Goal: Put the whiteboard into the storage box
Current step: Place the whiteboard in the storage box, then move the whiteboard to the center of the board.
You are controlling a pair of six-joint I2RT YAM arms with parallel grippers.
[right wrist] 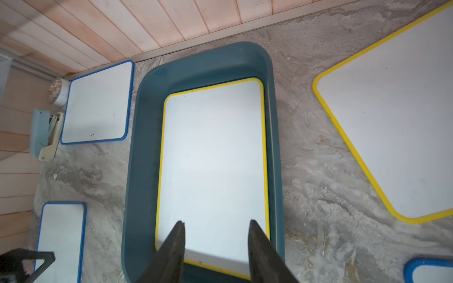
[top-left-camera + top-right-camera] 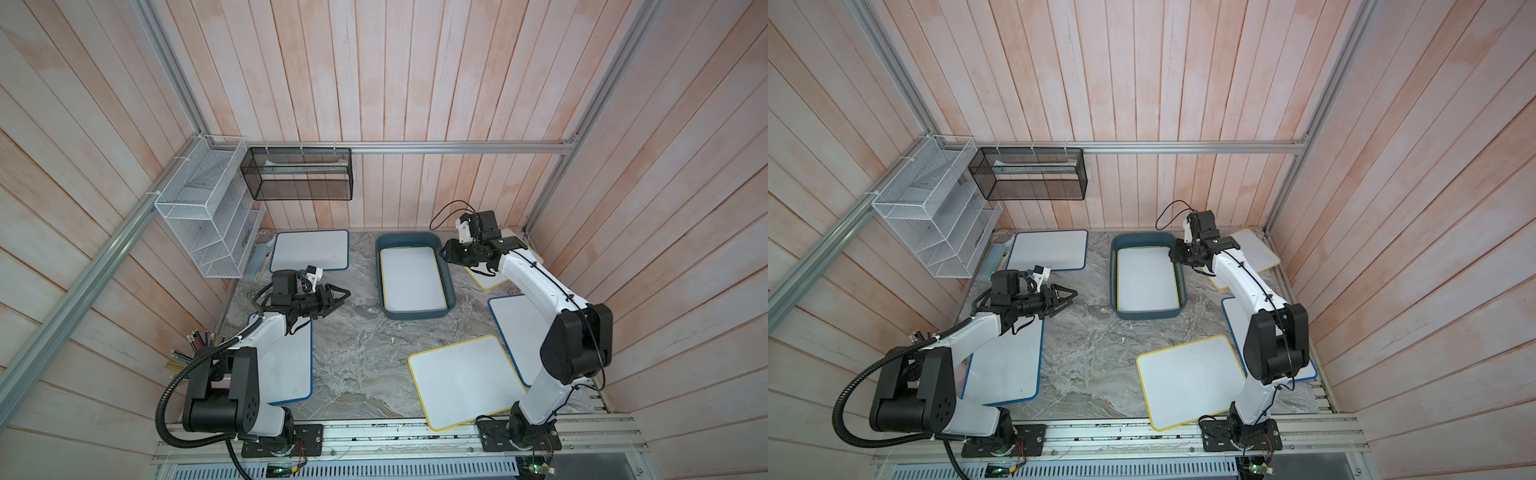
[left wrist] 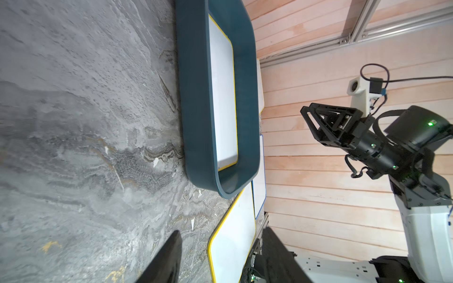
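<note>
The teal storage box point(image 2: 415, 314) point(image 2: 1144, 314) stands at the back middle of the marble table. A yellow-edged whiteboard point(image 2: 413, 278) point(image 1: 213, 159) lies flat inside it. My right gripper point(image 2: 446, 254) point(image 1: 217, 223) hovers over the box's far right corner, open, with nothing between its fingers. My left gripper point(image 2: 340, 301) point(image 3: 221, 231) hangs open and empty above the table, left of the box. In the left wrist view the box point(image 3: 196, 98) shows side-on, with the right gripper point(image 3: 311, 117) beyond it.
More whiteboards lie on the table: yellow-edged at the front point(image 2: 463, 380) and far right point(image 2: 490, 278), blue-edged point(image 2: 519, 328) at the back left point(image 2: 309, 250), under the left arm point(image 2: 291, 365) and under the right arm. A white wire rack point(image 2: 203, 216) and black mesh basket point(image 2: 297, 174) hang on the walls.
</note>
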